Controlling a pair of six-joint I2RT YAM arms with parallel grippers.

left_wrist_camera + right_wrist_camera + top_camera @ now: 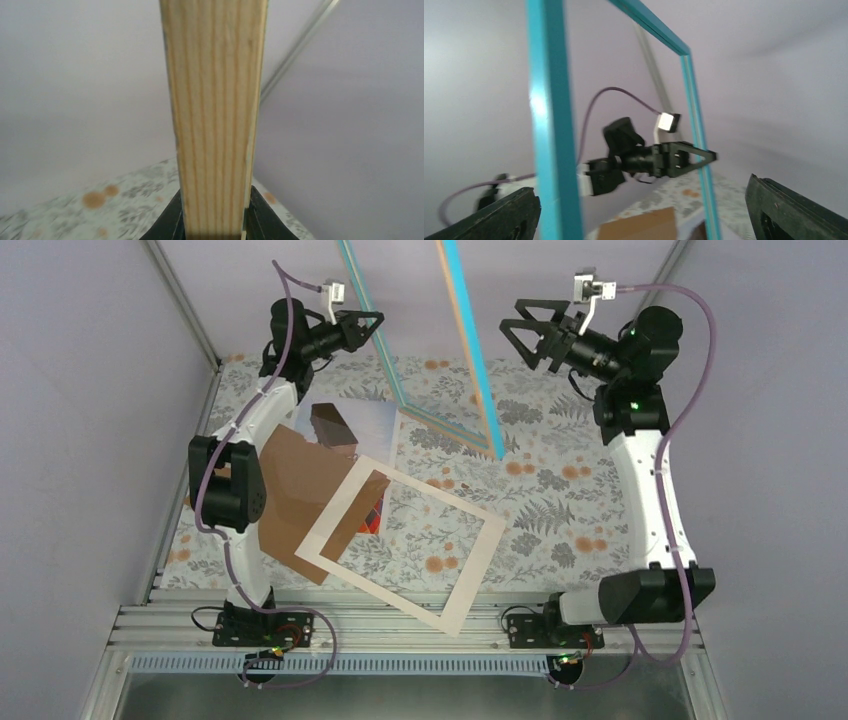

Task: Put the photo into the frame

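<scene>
Tally at this mark. Arms: we count two, the left arm [225, 480] based at the near-left corner and the right arm [650, 490] at the near-right corner. Grippers: two, the left gripper [372, 322] and the right gripper [510, 335], both up over the far edge. White camera blocks on the wrists: two, the left camera block [334, 290] and the right camera block [590, 285]. Frame [471, 340]: one, turquoise-rimmed, toward the far edge. Photo [375, 425]: one, partly covered, left of the middle. Brown backing board [300, 490]: one, toward the left edge. Cream mat [381, 585]: one, overhanging the near edge. Floral table cover [560, 500]: one.
</scene>
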